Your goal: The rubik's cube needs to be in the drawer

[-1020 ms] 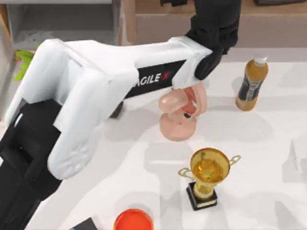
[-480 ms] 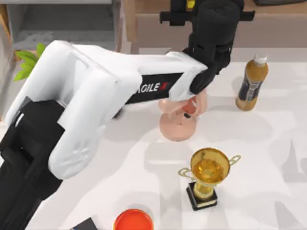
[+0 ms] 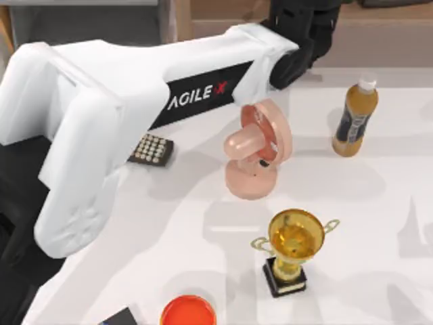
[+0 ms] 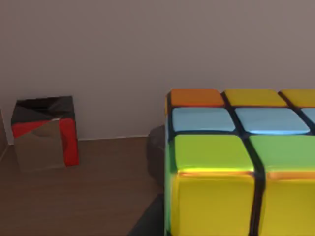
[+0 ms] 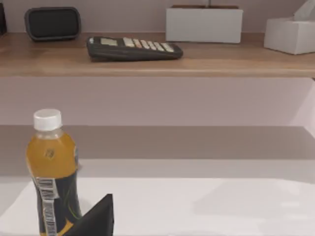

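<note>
Your left arm (image 3: 135, 115) reaches from the top view's lower left across the white counter (image 3: 352, 223) to the brown wooden shelf (image 3: 379, 34) at the back, its wrist at the top edge of that view. In the left wrist view you see the rubik's cube (image 4: 241, 162) with yellow, green, blue and orange tiles and black grid lines, close before the camera (right where the jaws sit) above a brown wooden surface. A dark finger edge shows just beside the cube's lower corner, but you cannot tell whether the jaws are clamped on it. A red, black and tan box (image 4: 45, 132) stands farther back against the wall. An orange-filled bottle with a white cap (image 3: 354, 118) stands upright on the counter.
</note>
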{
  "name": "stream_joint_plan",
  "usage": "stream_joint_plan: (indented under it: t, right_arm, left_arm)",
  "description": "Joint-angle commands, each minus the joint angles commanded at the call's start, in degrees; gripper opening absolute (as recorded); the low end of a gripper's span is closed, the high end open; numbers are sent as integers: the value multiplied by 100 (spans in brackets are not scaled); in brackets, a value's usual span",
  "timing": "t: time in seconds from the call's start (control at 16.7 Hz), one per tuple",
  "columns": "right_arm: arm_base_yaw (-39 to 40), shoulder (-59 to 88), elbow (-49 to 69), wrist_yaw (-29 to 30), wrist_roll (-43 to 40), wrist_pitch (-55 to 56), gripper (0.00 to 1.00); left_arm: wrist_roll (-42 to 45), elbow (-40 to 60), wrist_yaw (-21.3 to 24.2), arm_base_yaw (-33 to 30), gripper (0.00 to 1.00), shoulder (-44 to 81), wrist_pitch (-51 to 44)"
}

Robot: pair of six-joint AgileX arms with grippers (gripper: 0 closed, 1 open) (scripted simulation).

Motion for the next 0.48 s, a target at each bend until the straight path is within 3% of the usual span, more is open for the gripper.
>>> stream_joint_plan:
  t: [0.48]
  right_arm:
    - [0,0,0,0,0,0,100]
  left_arm:
    - [-123,1155,1549,291,0,-1231,-4789]
